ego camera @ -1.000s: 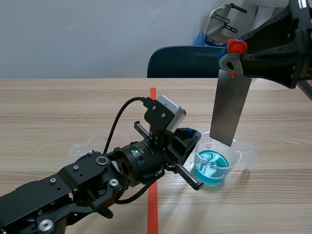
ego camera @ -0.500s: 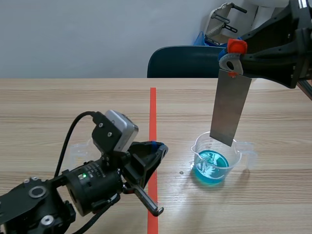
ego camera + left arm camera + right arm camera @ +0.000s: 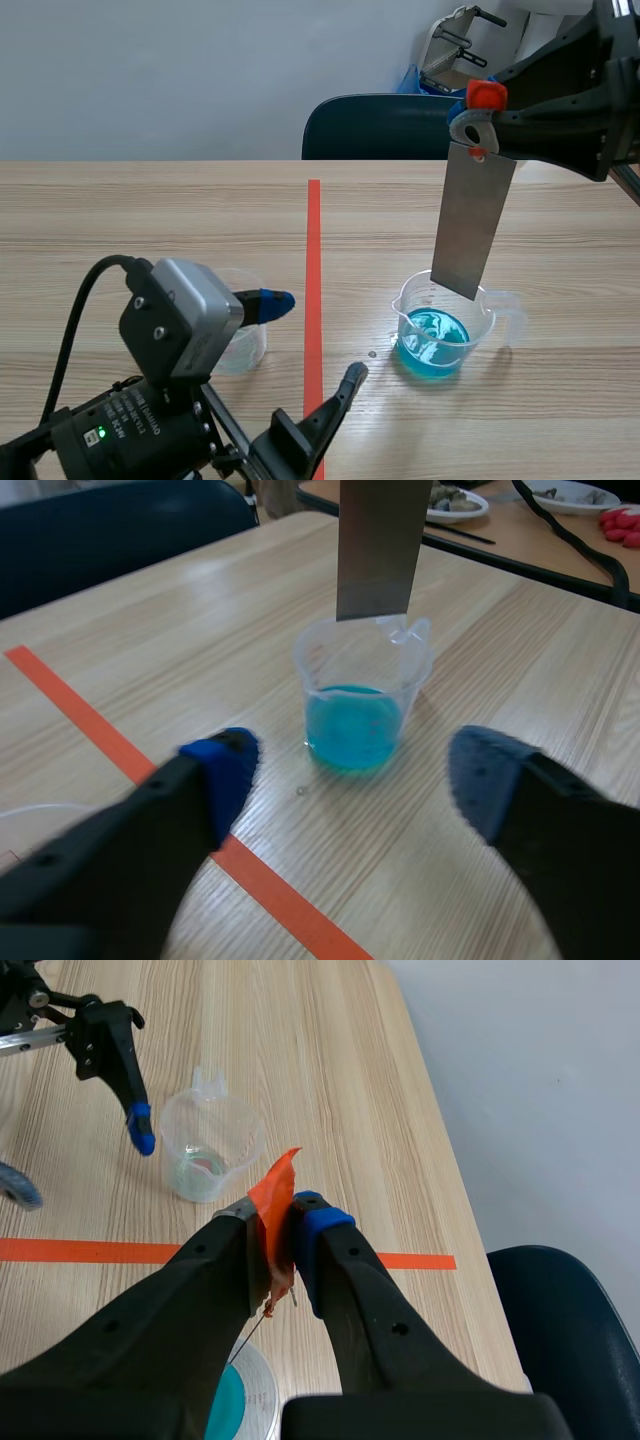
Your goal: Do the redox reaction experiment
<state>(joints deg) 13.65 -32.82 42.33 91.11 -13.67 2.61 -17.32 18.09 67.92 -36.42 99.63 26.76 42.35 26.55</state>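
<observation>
A clear beaker of blue liquid stands right of the red tape line. Above it hangs a grey metal strip, its lower end just over the beaker's rim. My right gripper is shut on the strip's orange-taped top. My left gripper is open low at the near left, holding nothing. In the left wrist view the blue beaker and the strip lie ahead of the left gripper. An empty clear beaker sits beside its blue fingertip.
A dark blue chair stands behind the table's far edge. The orange-red tape line runs down the table's middle. Another table with dishes shows beyond the table's right end. In the right wrist view the empty beaker sits beyond the tape.
My left arm has drawn back from the blue beaker toward the near left, and its fingers have spread apart. The right arm and the strip have not moved.
</observation>
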